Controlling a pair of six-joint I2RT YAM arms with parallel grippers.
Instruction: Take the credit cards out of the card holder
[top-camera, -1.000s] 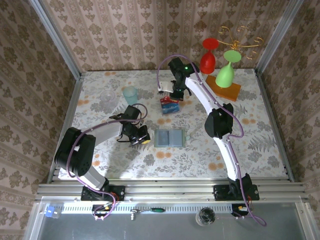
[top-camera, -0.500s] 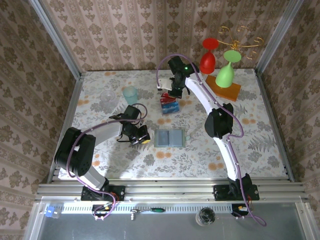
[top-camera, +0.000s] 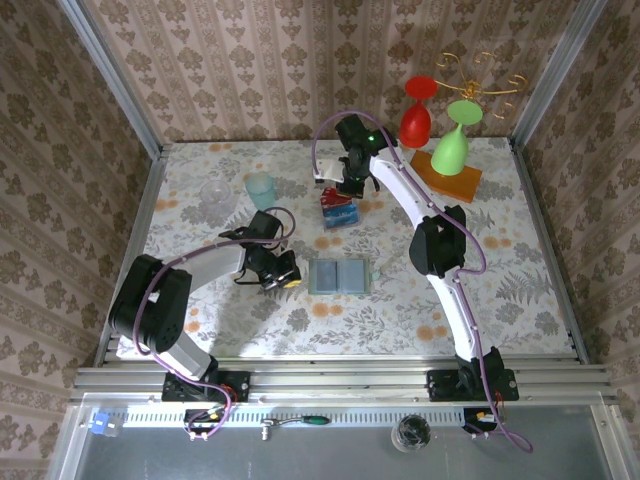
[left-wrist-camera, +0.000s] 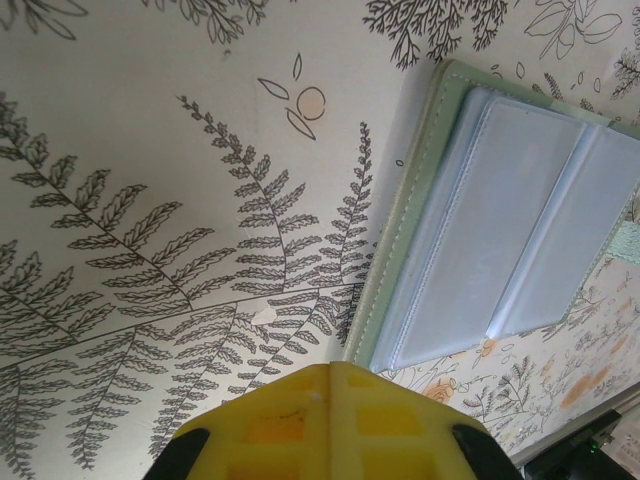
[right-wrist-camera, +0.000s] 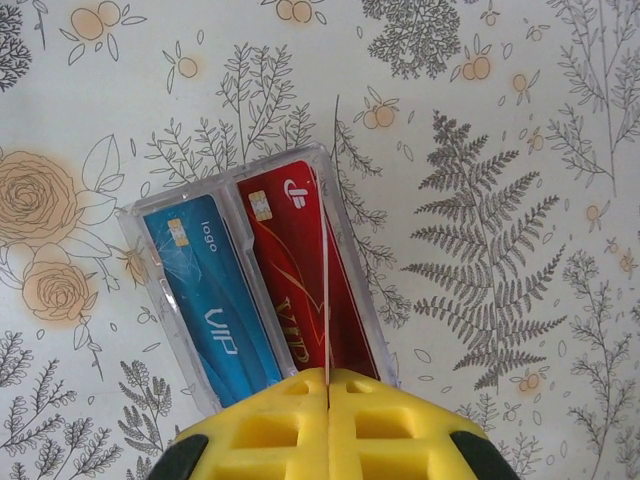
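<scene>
The card holder lies open and flat mid-table; in the left wrist view its grey-green edge and clear inner sleeves show at the right. My left gripper rests shut and holding nothing just left of it. My right gripper is shut on a thin credit card, seen edge-on and standing upright. It hangs over a clear plastic box holding a blue card and a red card. The box sits beyond the card holder.
A teal cup and a clear glass stand at the far left. A red wine glass and a green one hang inverted over a wooden base at the far right. Papered walls enclose the table.
The right gripper has edged slightly toward the far left above the clear box, still holding the card. The left arm has not moved.
</scene>
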